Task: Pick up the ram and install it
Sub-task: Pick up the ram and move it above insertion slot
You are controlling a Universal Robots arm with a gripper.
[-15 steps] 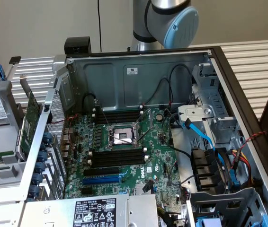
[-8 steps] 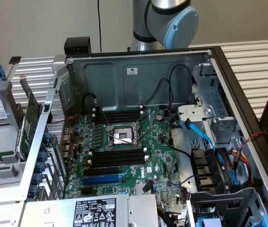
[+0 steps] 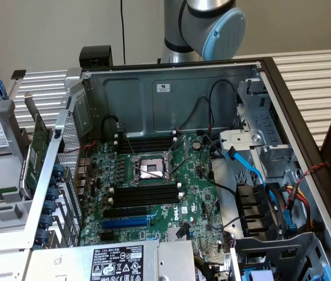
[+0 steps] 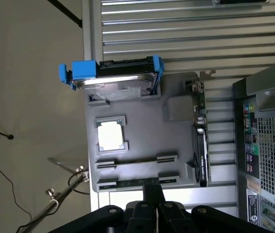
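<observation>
Pincer: the pincer (image 4: 153, 194) is shown in the wrist view as a black assembly. Its two fingers are pressed together with only a thin seam between them, and nothing is pinched.

Ram: the ram (image 4: 128, 183) is seen edge-on as a thin green strip. It is laid in a long holder along the edge of the grey tray (image 4: 142, 145) that is closest to the pincer.

Ram relative to pincer: the joined fingertips are lined up over the ram, close to the middle of its length. They appear to be held apart from it, though contact cannot be ruled out from this angle.

Tray contents: a hard drive (image 4: 115, 80) in a blue caddy is set at the end of the tray far from the ram. A square processor (image 4: 111, 136) is placed between the two. A second long holder (image 4: 137, 160) is set just beside the ram. An expansion card (image 4: 200, 141) is stood on edge along the side of the tray towards the computer case (image 4: 268, 145).

Computer case: it is laid open on the slatted surface (image 3: 311, 70), and the motherboard (image 3: 154, 222) is exposed. Black memory slots (image 3: 145, 194) are seen just beside the processor socket (image 3: 151, 168).

Arm: the arm (image 3: 203, 23) is mounted behind the case in the exterior view.
</observation>
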